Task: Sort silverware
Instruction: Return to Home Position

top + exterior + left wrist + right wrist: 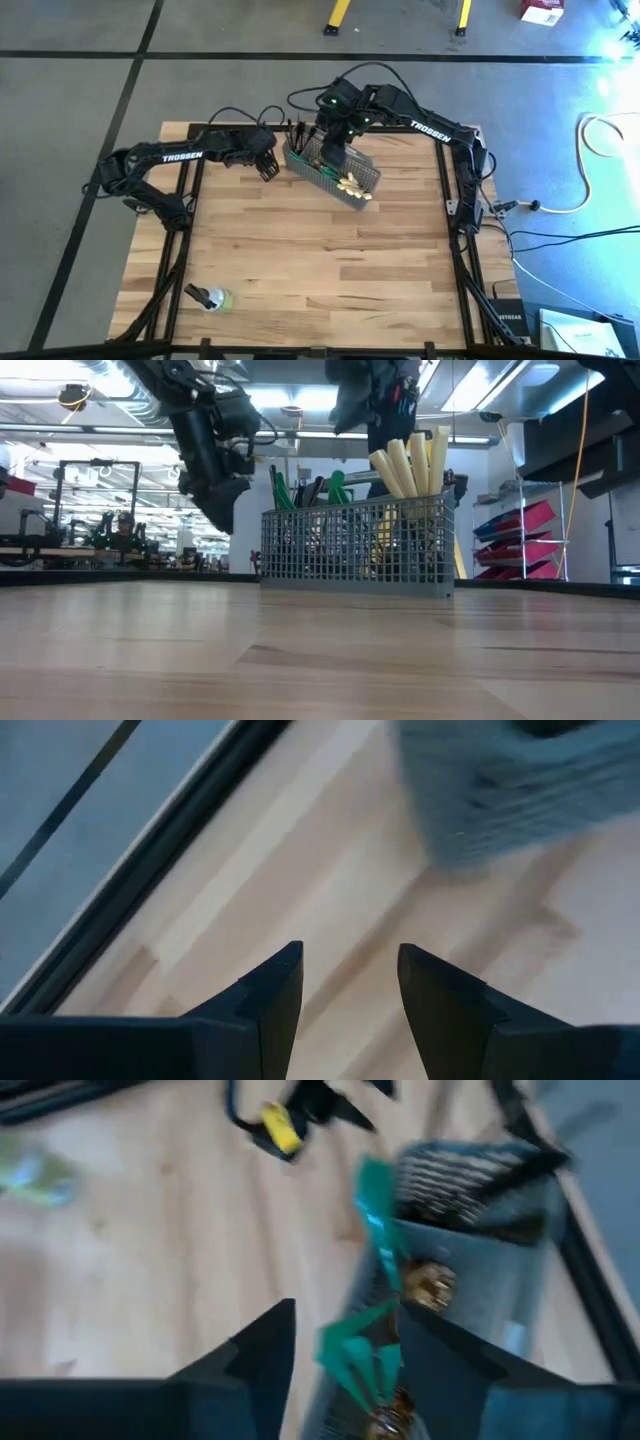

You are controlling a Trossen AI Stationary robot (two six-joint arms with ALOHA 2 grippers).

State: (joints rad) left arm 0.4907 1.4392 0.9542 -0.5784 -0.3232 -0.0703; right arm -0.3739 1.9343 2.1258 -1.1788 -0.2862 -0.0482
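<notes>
A grey wire mesh basket point(368, 176) stands at the table's far middle. Cream-handled knives point(410, 465) stick up from its right end, and dark forks point(298, 135) from its left end. Gold spoons point(430, 1285) stand inside among green utensil handles point(375, 1205). My right gripper point(335, 150) hovers over the basket's middle. Its fingers are open in the right wrist view point(345, 1370), with a green handle and a spoon showing beyond the gap. My left gripper point(268, 165) hangs open point(350, 990) above bare table, just left of the basket point(500, 800).
A small green and dark object point(208, 297) lies near the table's near left corner. Bare wood point(320, 260) stretches from the basket to the near edge. Both arms' cables loop near their wrists.
</notes>
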